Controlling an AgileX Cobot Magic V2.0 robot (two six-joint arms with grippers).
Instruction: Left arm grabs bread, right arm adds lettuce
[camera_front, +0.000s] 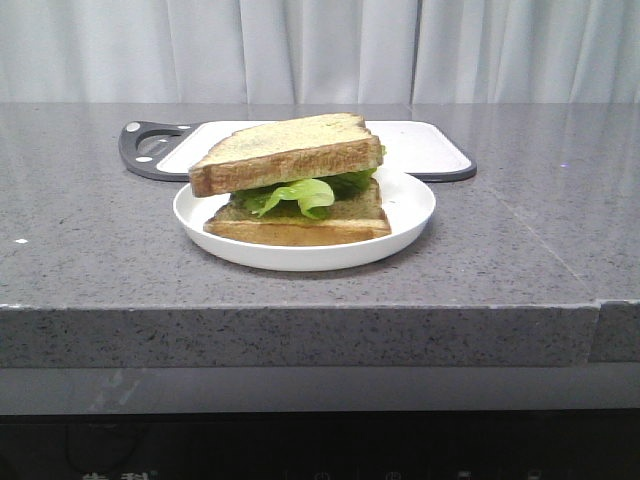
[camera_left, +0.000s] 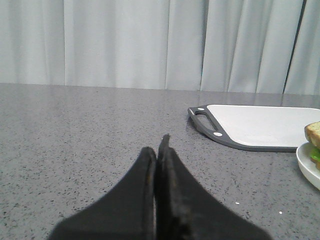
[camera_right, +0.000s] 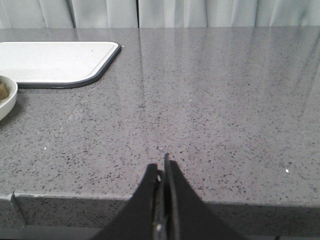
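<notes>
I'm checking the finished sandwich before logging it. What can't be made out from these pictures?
- Front view: most of the lettuce, covered by the top bread; only its front frill shows.
- Front view: the cutting board's middle, behind the sandwich.
- Left wrist view: the plate is cut off by the frame edge.
- Front view: neither gripper appears.

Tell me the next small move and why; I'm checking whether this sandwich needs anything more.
Probably none: keep both arms parked. The top bread slice already covers the lettuce on the plate, and the left claw and right claw are shut, empty.

Bread (camera_front: 285, 150) atop lettuce (camera_front: 300, 193) on plate (camera_front: 400, 215)
</notes>
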